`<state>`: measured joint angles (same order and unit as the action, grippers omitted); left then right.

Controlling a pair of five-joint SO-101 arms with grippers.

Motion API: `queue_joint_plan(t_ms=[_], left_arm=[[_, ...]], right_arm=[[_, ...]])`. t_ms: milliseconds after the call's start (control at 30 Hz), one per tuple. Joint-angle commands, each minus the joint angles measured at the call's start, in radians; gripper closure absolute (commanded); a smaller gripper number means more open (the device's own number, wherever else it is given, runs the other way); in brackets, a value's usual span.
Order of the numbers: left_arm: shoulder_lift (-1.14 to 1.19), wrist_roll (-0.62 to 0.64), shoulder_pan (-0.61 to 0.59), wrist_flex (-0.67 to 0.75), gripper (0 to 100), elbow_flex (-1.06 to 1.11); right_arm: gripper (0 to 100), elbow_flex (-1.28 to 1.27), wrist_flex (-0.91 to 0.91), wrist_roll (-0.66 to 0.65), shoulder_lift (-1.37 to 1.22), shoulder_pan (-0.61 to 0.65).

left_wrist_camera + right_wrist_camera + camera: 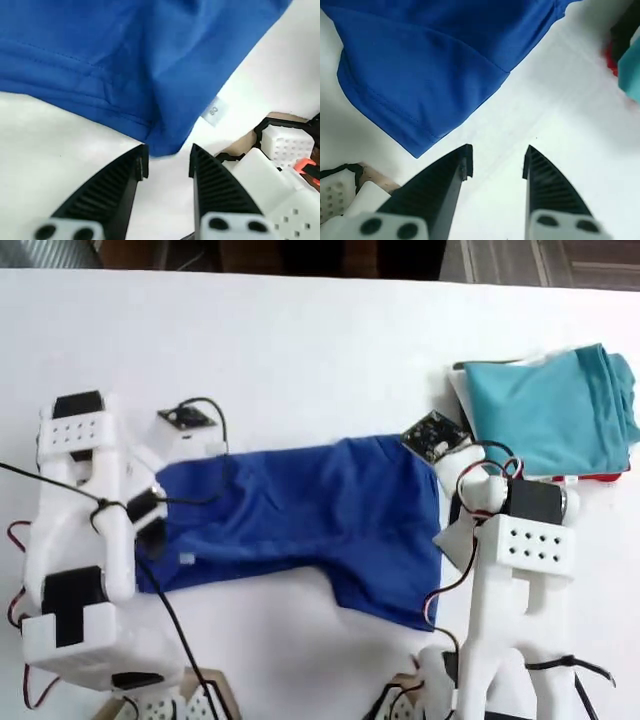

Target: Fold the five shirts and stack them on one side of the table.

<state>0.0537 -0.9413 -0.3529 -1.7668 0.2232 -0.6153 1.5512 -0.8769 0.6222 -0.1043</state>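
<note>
Left fingers (117, 187) (parted) bracket blue shirt (125, 60) corner; right fingers (440, 190) over table (555, 110).

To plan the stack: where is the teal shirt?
In the high view the teal shirt tops a pile at the table's right edge, just right of the spread blue shirt.

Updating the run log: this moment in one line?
blue shirt: spread out | left gripper: open at its corner | right gripper: open beside it
</note>
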Motion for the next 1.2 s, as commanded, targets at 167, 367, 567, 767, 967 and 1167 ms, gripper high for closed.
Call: queue_joint_plan(t_ms=[167, 367, 567, 767, 967, 1167], left_arm=[[-0.038, 0.000, -0.031, -0.014, 85, -0.104], [-0.035, 0.288, 0.012, 0.203, 96, -0.077], [0.029, 0.448, 0.034, 0.313, 97, -0.079], [0.247, 0.517, 0.032, 0.370, 97, -0.082], [0.379, 0.537, -0.012, 0.497, 97, -0.097], [0.494, 0.535, -0.104, 0.505, 97, -0.340]], right_arm=[[82.9, 0.038, -0.061, 0.015, 0.024, -0.002], [98.1, -0.006, -0.309, 0.344, 0.021, 0.113], [97.8, -0.012, -0.486, 0.413, -0.047, 0.295], [97.8, -0.008, -0.605, 0.427, -0.352, 0.321], [97.8, 0.040, -0.664, 0.427, -0.582, 0.320], [97.8, 0.187, -0.670, 0.428, -0.769, 0.288]])
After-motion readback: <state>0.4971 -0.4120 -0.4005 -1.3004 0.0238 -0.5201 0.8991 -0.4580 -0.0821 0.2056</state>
